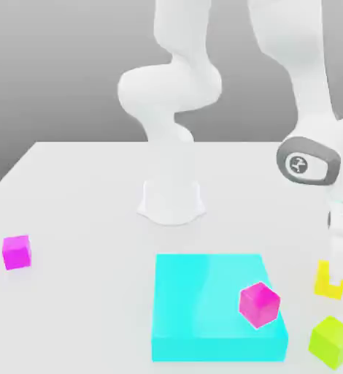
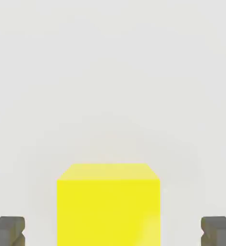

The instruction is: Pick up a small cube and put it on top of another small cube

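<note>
The yellow cube [image 2: 108, 204] is seen between the parted fingertips [image 2: 7, 230] of the gripper [image 1: 333, 277], untouched on either side. It sits on the table [image 1: 79, 190] at the exterior view's right, beside a lime cube [image 1: 333, 341]. The jaws should be closed squarely on its flat sides. The fuchsia cube [image 1: 16, 252] lies far left

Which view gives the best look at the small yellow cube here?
The hand view: the yellow cube sits large and unobstructed between the open fingers, top and front face both visible. In the exterior view it appears small near the exterior view's right edge, partly hidden behind the arm's hand.
</note>
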